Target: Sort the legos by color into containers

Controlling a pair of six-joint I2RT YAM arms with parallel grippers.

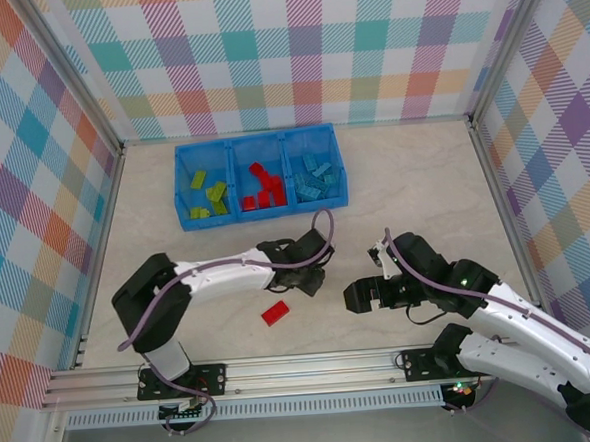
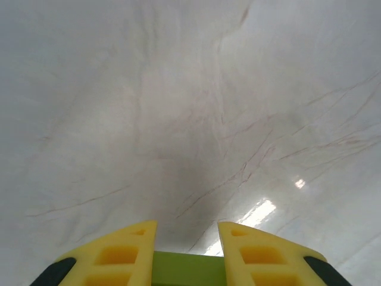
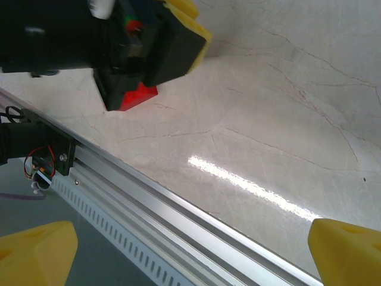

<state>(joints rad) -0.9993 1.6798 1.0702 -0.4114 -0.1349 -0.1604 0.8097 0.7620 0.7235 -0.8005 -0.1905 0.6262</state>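
Note:
In the left wrist view my left gripper [image 2: 187, 237] is shut on a lime green lego [image 2: 187, 269], held between its yellow fingers just above the bare table. From above, that gripper [image 1: 313, 277] hangs low over the table's middle. A red lego [image 1: 275, 313] lies loose on the table just left of and nearer than it, and the same red lego [image 3: 138, 95] shows in the right wrist view partly behind the left gripper [image 3: 161, 42]. My right gripper [image 1: 352, 296] stands open and holds nothing, its fingers [image 3: 41, 247] wide apart. The blue tray [image 1: 183, 224] holds green legos [image 1: 209, 194] on the left, red legos [image 1: 262, 190] in the middle and light blue legos [image 1: 314, 178] on the right.
A metal rail [image 1: 284, 364] runs along the table's near edge, close under the right gripper [image 3: 190, 238]. Checked walls [image 1: 295, 51] close in the back and both sides. Bare tabletop [image 1: 413, 184] lies to the right of the tray.

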